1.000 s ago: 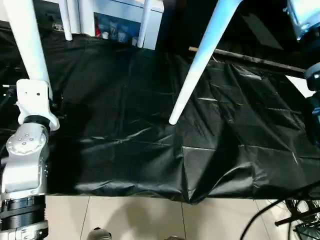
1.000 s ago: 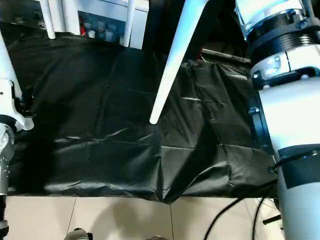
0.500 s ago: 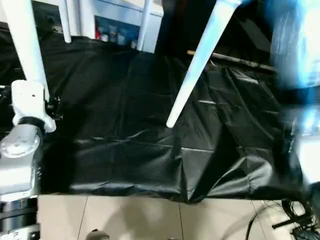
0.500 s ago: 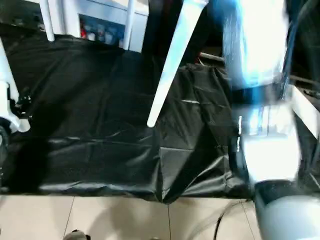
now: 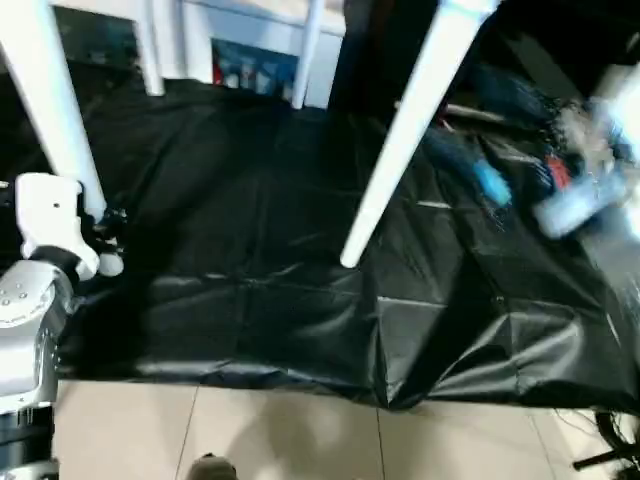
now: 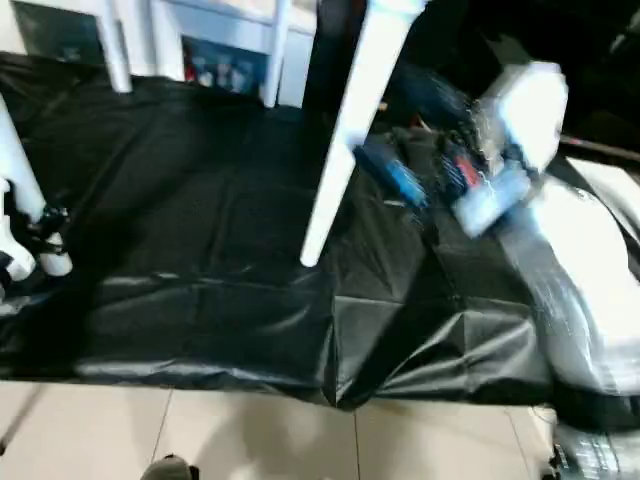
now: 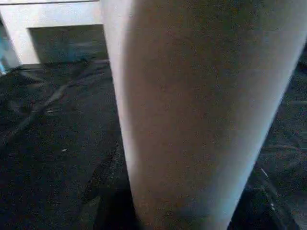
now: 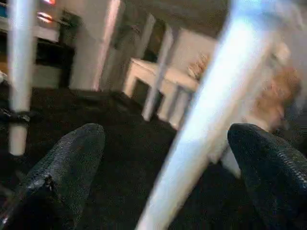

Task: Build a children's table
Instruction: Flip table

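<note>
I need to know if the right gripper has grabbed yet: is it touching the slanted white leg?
Apart. In the right wrist view, the leg is still ahead of the right gripper's wide-open jaws with dark cloth visible on either side.

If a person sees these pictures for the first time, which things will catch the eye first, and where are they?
First, the long white tubular leg slanting down the middle, its tip above the crinkled black plastic sheet that covers the work surface. At the left edge, the left pincer grips another white leg near its lower end. On the right, the right pincer stands wide open with the slanting leg still ahead of its fingertips.
</note>
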Controlling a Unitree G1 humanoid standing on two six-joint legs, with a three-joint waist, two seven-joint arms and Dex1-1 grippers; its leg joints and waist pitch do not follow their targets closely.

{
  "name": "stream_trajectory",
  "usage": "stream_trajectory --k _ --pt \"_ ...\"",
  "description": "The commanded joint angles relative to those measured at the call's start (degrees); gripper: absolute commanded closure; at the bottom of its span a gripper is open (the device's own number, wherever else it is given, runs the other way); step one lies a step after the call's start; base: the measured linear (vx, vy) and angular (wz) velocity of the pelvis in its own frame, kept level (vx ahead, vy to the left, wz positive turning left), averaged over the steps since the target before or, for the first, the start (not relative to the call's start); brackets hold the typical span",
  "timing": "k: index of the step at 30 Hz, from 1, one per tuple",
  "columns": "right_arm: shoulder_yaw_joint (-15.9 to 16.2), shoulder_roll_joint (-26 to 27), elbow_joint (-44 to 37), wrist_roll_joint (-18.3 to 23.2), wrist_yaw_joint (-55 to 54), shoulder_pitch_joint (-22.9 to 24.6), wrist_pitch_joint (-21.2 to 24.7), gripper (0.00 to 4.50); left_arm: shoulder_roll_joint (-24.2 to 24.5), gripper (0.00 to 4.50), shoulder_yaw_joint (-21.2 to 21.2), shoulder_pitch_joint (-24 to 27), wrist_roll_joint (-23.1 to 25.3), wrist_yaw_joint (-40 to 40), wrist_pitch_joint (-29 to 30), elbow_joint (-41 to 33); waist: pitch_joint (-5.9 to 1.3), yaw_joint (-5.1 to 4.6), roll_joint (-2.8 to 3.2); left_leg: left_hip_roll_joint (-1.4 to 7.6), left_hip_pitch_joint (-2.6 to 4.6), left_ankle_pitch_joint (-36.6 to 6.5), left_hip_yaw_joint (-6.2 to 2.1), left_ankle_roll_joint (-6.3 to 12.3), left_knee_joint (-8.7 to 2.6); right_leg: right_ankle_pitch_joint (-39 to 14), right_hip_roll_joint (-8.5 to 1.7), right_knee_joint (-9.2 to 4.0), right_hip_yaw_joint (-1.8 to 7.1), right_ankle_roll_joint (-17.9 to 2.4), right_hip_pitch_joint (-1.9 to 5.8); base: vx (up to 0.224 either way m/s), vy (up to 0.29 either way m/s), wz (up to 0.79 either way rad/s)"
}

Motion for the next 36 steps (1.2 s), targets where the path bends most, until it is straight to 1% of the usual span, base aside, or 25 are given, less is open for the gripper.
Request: stream_trajectory --k 1,2,3,4,5,6,8,9,10,11,12,14,15,17,18,19,20,21,22,24,25,29,32,35,36 --pt "-2.48 -0.06 0.01 -1.45 -2.13 0.09 0.86 0.00 0.04 2.96 -2.88 -0.80 -0.05 -2.25 -0.68 0.18 -3.83 -0.11 2.66 1.88 2.24 -20.85 -1.15 -4.90 -5.10 -15.84 -4.66 -5.53 2.91 -7.16 0.82 0.000 0.000 0.00" --pt "-1.56 1.22 2.58 -2.90 -2.74 0.65 -0.15 0.00 0.14 2.96 -3.78 -0.56 0.21 -3.18 -1.07 0.42 -3.90 -0.26 2.70 1.84 2.17 -21.14 -1.14 -4.97 -5.03 -16.13 -4.68 -5.64 2.90 -7.15 0.77 0.000 0.000 0.00" --pt "-0.64 2.25 4.78 -4.01 -3.07 0.76 -0.95 0.00 0.27 2.96 -4.45 -0.48 0.43 -3.91 -1.43 0.70 -3.80 -0.19 3.08 1.79 2.23 -21.91 -1.22 -5.01 -5.12 -17.34 -4.71 -5.71 2.89 -7.16 0.71 0.000 0.000 0.00" --pt "0.51 3.63 7.69 -4.69 -3.38 0.00 -2.19 0.00 0.26 2.96 -4.76 -0.53 0.37 -4.42 -1.75 0.97 -3.82 -0.33 3.15 1.80 2.36 -22.72 -1.16 -5.11 -5.01 -18.12 -4.84 -5.93 2.94 -7.33 0.40 0.000 0.000 0.00" --pt "1.73 5.01 10.76 -4.72 -3.52 -1.28 -3.18 0.00 0.33 2.96 -4.96 -0.72 0.17 -4.99 -1.99 1.35 -3.88 -0.38 3.11 1.74 2.32 -22.86 -1.21 -5.16 -4.99 -18.45 -4.89 -5.96 2.85 -7.47 0.47 0.000 0.000 0.00" --pt "2.49 6.16 13.76 -4.61 -3.45 -3.01 -3.87 0.00 0.58 2.96 -5.21 -0.88 0.21 -5.50 -2.21 1.73 -3.94 -0.47 3.45 1.73 2.22 -23.40 -1.35 -5.33 -5.08 -18.53 -4.87 -5.88 2.78 -7.77 0.58 0.000 0.000 0.00" --pt "3.68 7.19 18.66 -6.89 -4.42 -5.63 -5.96 0.00 0.76 2.96 -5.51 -0.94 0.39 -5.78 -2.53 2.10 -3.97 -0.71 3.42 1.78 2.08 -23.99 -1.48 -5.85 -5.16 -18.71 -4.78 -5.71 2.61 -7.96 0.68 0.000 0.000 0.00" --pt "4.80 8.09 22.64 -8.21 -4.37 -7.82 -7.15 0.00 0.90 2.96 -5.73 -0.78 0.48 -5.97 -2.53 2.18 -4.07 -0.51 3.07 1.81 2.32 -23.30 -1.28 -5.64 -5.04 -17.98 -4.75 -5.68 2.72 -8.11 0.58 0.000 0.000 0.00" --pt "5.14 8.85 25.56 -9.11 -5.28 -9.44 -7.83 0.00 0.98 2.96 -5.80 -0.58 0.45 -6.09 -2.47 2.01 -3.91 -0.54 3.45 1.74 2.35 -23.02 -1.17 -5.42 -4.97 -17.76 -4.75 -5.65 2.86 -8.62 0.45 0.000 0.000 0.00" --pt "5.23 9.07 26.37 -9.36 -5.54 -9.89 -8.02 0.00 1.00 2.96 -5.82 -0.52 0.45 -6.12 -2.46 1.96 -3.97 -0.58 3.48 1.75 2.24 -22.61 -1.14 -5.46 -4.97 -17.63 -4.85 -5.55 2.87 -8.80 0.51 0.000 0.000 0.00" --pt "6.09 9.74 29.77 -10.37 -5.54 -11.82 -8.40 0.00 1.09 2.96 -5.83 -0.28 0.36 -6.25 -2.23 1.71 -4.11 -0.39 3.24 1.83 2.23 -21.54 -1.11 -5.47 -4.99 -16.61 -4.79 -5.47 2.79 -8.83 0.69 0.000 0.000 0.00" --pt "6.92 11.56 37.02 -12.57 -5.93 -15.62 -10.25 0.00 1.37 2.96 -5.81 0.58 0.11 -6.54 -1.89 0.83 -4.18 -0.67 3.42 1.74 1.91 -20.87 -1.14 -5.70 -5.06 -15.59 -4.78 -5.01 2.70 -9.58 0.84 0.000 0.000 0.00" --pt "6.91 12.34 39.77 -12.79 -5.68 -17.07 -10.59 0.00 1.54 2.96 -5.72 0.94 0.06 -6.60 -1.58 0.46 -4.21 -0.46 3.08 1.87 2.18 -20.44 -1.00 -5.68 -5.03 -14.59 -4.69 -5.12 2.71 -9.49 0.73 0.000 0.000 0.00" --pt "6.75 13.34 44.44 -13.49 -6.19 -19.36 -12.10 0.00 1.78 2.96 -5.63 1.55 0.00 -6.69 -1.43 -0.04 -4.30 -0.49 3.45 1.86 2.09 -19.25 -0.94 -5.60 -5.05 -12.00 -4.64 -4.71 2.78 -10.03 0.81 0.000 0.000 0.00" --pt "7.16 14.46 50.45 -13.99 -5.58 -22.41 -14.02 0.00 2.09 2.96 -5.45 2.31 -0.21 -6.77 -1.19 -0.77 -4.51 -0.56 2.96 1.84 1.78 -18.14 -0.98 -5.50 -4.97 -10.97 -4.79 -4.23 2.68 -10.64 1.10 0.000 0.000 0.00" --pt "7.23 15.56 55.07 -14.19 -5.87 -25.05 -14.96 0.00 2.36 2.96 -5.31 3.04 -0.42 -6.87 -0.75 -1.74 -4.50 -0.61 2.57 1.87 1.77 -17.51 -0.80 -5.38 -4.90 -10.57 -4.81 -4.18 2.64 -10.97 1.01 0.000 0.000 0.00" --pt "7.03 16.24 57.28 -13.77 -5.20 -26.40 -15.23 0.00 2.43 2.96 -5.20 3.32 -0.53 -6.93 -0.46 -2.29 -4.47 -0.73 2.43 1.77 1.64 -16.88 -0.77 -5.18 -4.93 -10.24 -4.69 -4.17 2.66 -11.06 1.13 0.000 0.000 0.00" --pt "6.70 16.90 58.91 -13.46 -5.14 -27.46 -15.48 0.29 2.44 2.96 -5.09 3.54 -0.58 -6.90 -0.25 -2.70 -4.50 -0.54 2.85 1.81 1.78 -15.97 -0.65 -4.94 -4.89 -8.88 -4.63 -4.17 2.73 -11.07 1.10 0.000 0.000 0.00" --pt "6.30 17.28 60.19 -13.25 -5.02 -28.18 -15.71 0.36 2.49 2.96 -5.08 3.68 -0.63 -6.89 -0.22 -2.86 -4.49 -0.55 2.49 1.85 1.65 -14.52 -0.58 -4.52 -4.86 -6.75 -4.54 -3.89 2.78 -11.19 1.24 0.000 0.000 0.00" --pt "5.12 18.46 64.10 -12.56 -4.01 -30.13 -16.50 0.40 2.52 2.96 -5.04 4.31 -0.72 -6.66 -0.28 -3.36 -4.61 -0.46 2.83 1.87 1.82 -13.51 -0.51 -4.32 -4.85 -5.03 -4.50 -3.70 2.70 -11.42 1.21 0.000 0.000 0.00" --pt "4.98 18.72 64.96 -12.34 -3.18 -30.43 -16.60 0.57 2.46 2.96 -5.06 4.59 -0.69 -6.54 -0.34 -3.56 -4.64 -0.43 2.54 1.90 1.76 -12.92 -0.45 -4.13 -4.79 -3.81 -4.49 -3.54 2.73 -11.64 1.34 0.000 0.000 0.00" --pt "4.91 19.32 66.65 -12.09 -0.25 -30.87 -17.20 0.89 2.14 2.96 -5.04 4.94 -0.98 -6.32 0.02 -4.34 -4.47 -0.35 2.54 1.89 1.74 -13.68 -0.40 -4.01 -4.93 -5.14 -4.56 -3.73 2.77 -11.38 1.43 0.000 0.000 0.00" --pt "4.42 19.68 69.92 -11.64 2.66 -31.76 -18.42 1.22 1.82 2.96 -5.41 4.42 -1.95 -6.22 0.49 -4.50 -4.30 -0.32 2.67 1.97 1.96 -17.34 -0.50 -4.57 -5.06 -10.38 -4.79 -4.29 2.82 -10.97 1.12 0.000 0.000 0.00" --pt "4.35 19.73 71.95 -11.96 3.63 -32.19 -19.81 1.31 1.62 2.96 -5.82 4.18 -2.12 -6.28 0.73 -4.62 -4.41 -0.32 2.86 2.04 2.00 -17.47 -0.60 -4.86 -5.09 -10.09 -4.76 -4.15 2.79 -11.14 1.09 0.000 0.000 0.00" --pt "4.03 19.74 73.01 -12.13 4.06 -32.51 -20.51 1.46 1.55 2.96 -6.03 4.11 -2.13 -6.32 0.77 -4.61 -4.41 -0.38 2.99 2.04 1.99 -17.84 -0.61 -4.96 -5.11 -10.09 -4.75 -4.19 2.77 -11.29 1.06 0.000 0.000 0.00"
